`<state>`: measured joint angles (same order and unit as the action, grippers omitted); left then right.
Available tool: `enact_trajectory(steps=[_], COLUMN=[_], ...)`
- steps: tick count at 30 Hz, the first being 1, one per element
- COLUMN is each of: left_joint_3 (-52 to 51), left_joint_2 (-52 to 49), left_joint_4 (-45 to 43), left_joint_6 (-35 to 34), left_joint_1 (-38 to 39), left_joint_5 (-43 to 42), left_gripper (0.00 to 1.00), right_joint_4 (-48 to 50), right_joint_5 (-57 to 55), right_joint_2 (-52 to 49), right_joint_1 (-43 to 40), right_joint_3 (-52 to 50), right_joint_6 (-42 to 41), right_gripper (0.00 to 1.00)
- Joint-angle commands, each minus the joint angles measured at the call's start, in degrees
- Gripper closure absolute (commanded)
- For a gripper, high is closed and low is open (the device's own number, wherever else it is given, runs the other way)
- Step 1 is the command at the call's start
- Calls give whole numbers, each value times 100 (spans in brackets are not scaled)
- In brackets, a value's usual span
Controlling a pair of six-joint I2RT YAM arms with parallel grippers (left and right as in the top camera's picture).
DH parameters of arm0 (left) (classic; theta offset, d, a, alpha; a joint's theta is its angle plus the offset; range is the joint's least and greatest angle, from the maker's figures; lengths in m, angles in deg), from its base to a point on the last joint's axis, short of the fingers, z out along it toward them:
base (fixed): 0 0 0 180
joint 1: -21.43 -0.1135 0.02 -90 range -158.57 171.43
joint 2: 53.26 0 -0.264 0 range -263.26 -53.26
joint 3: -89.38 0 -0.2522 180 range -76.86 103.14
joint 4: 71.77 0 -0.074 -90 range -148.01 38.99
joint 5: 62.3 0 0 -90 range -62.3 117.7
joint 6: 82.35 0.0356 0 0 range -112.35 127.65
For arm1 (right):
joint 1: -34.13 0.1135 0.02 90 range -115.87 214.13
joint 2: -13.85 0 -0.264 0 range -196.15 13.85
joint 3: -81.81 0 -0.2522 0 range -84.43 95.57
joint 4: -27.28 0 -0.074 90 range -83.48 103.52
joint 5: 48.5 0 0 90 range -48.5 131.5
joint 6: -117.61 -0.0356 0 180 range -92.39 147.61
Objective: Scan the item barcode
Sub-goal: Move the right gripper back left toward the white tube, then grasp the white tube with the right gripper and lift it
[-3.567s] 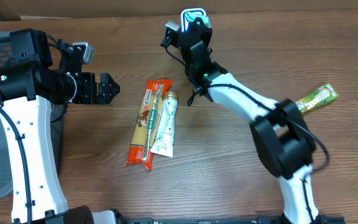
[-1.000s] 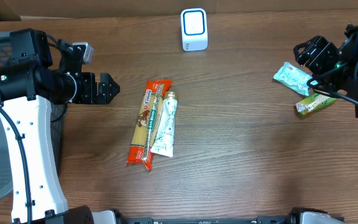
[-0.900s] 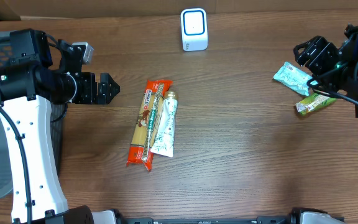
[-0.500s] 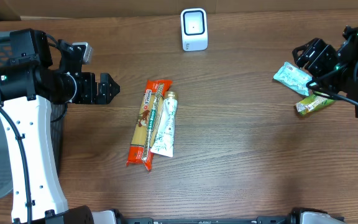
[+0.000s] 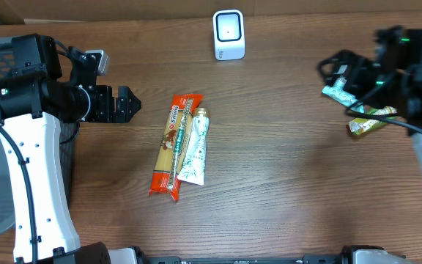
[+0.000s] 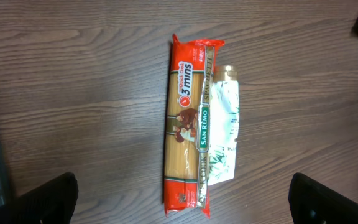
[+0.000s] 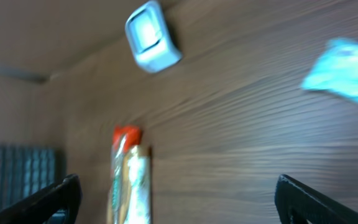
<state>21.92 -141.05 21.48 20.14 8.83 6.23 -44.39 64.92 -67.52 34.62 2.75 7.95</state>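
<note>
Left gripper (image 5: 132, 104): spread wide, empty, parked just left of the spaghetti pack (image 5: 171, 147), probably waiting its turn. The pack and a white-green pouch (image 5: 195, 148) lie side by side and touching mid-desk, label up, looking like the unscanned queue. Scanner (image 5: 228, 34) stands upright at the back centre, window facing the desk (image 5: 269, 183), so either arm can present to it. Teal packet (image 5: 337, 92) lies flat far right, beside a green bar (image 5: 372, 120); likely the done pile. Right gripper (image 5: 330, 70): above the packet, blurred overhead, but the wrist view shows it spread with nothing in it.

Motion blur smears the teal packet (image 7: 345, 73) and scanner (image 7: 152, 36).
</note>
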Motion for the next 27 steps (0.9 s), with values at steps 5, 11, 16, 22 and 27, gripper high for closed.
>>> enact_trajectory(steps=[5, 11, 16, 22, 27], left_joint_3=[72, 72, 72, 72, 72], left_joint_2=[-7, -7, -7, -7, -7], left_joint_4=[-7, -7, -4, -7, -7], left_joint_6=[125, 125, 125, 125, 125], left_joint_1=[26, 26, 26, 26, 26], left_joint_5=[-59, -59, -57, -57, -57], left_gripper=[0, 0, 0, 1, 0], right_joint_4=[144, 442, 737, 1351, 1676], right_joint_5=[144, -76, -175, -223, -693], right_joint_2=[-894, -1871, -2618, -3246, -3582], right_joint_1=[1386, 2149, 2546, 2981, 3359], right_joint_3=[55, 55, 55, 55, 55], right_joint_6=[-2, -516, -876, -903, -970], right_gripper=[0, 0, 0, 0, 6])
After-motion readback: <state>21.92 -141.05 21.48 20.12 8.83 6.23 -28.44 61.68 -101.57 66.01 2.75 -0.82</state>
